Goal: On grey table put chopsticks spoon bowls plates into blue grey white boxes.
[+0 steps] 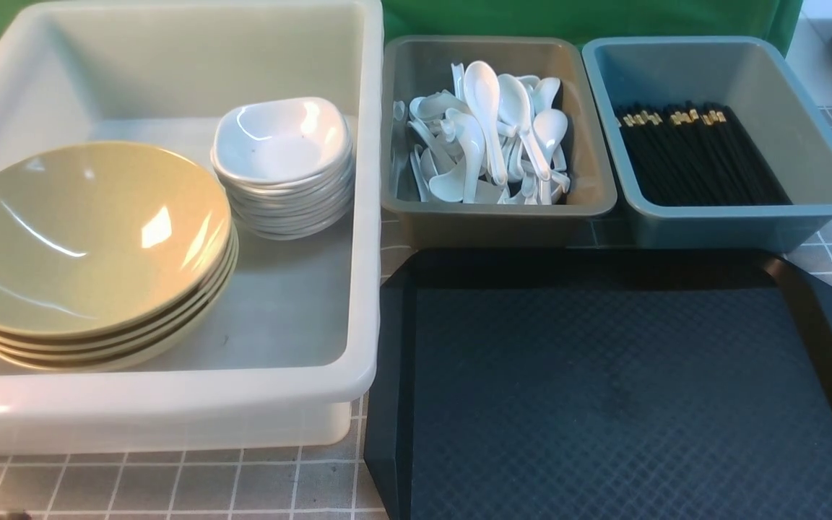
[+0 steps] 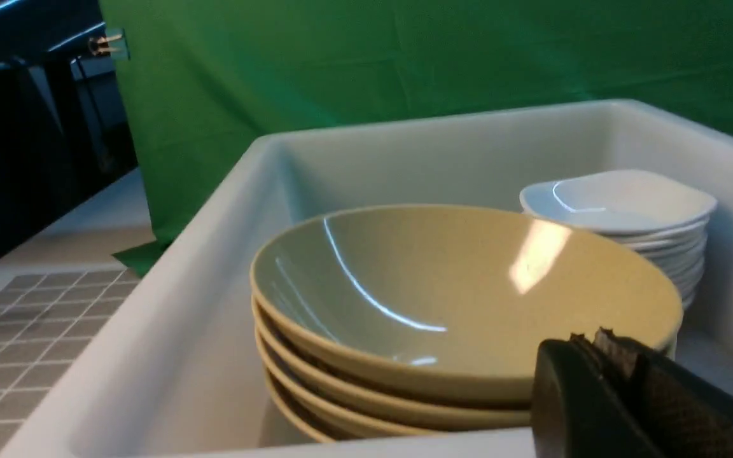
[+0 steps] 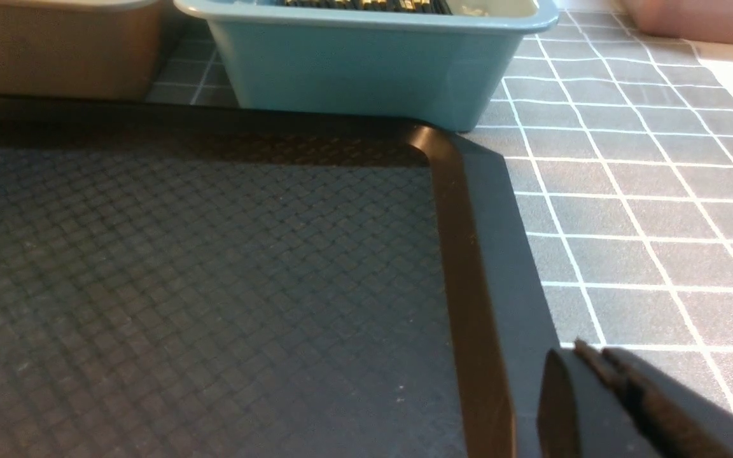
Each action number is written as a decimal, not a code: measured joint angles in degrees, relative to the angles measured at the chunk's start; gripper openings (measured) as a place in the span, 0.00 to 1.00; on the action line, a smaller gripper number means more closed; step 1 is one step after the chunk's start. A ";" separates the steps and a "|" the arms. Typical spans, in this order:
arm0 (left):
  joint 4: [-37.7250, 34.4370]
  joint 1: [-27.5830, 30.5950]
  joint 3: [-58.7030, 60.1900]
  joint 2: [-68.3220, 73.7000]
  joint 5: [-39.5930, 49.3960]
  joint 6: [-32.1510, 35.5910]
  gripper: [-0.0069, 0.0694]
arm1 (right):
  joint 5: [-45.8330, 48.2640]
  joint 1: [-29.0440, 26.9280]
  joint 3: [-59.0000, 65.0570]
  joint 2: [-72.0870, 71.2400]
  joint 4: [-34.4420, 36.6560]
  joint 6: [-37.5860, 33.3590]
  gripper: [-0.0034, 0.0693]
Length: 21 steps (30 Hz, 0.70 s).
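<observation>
Front view: tableware sitting sorted, tray bare

Just a sliver of the left arm is showing up front. Only the tips of the left tool (image 2: 602,346) and right tool (image 3: 586,359) are peeking in, both pressed together, pinching nothing. Black tray (image 1: 604,390) is offering open room. White box (image 1: 358,217) is holding stacked plates (image 1: 91,245) and bowls (image 1: 282,162); grey box (image 1: 589,195), spoons (image 1: 488,137); blue box (image 1: 828,173), chopsticks (image 1: 698,155).

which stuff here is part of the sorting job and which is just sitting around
Job: white box, plates, bowls, grey box, spoons, blue box, chopsticks.
Sitting around: black tray, green cloth.
</observation>
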 joint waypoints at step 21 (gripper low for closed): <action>2.50 0.11 0.50 -0.98 16.13 -2.36 0.08 | 0.06 0.00 0.00 0.00 -0.03 0.00 0.11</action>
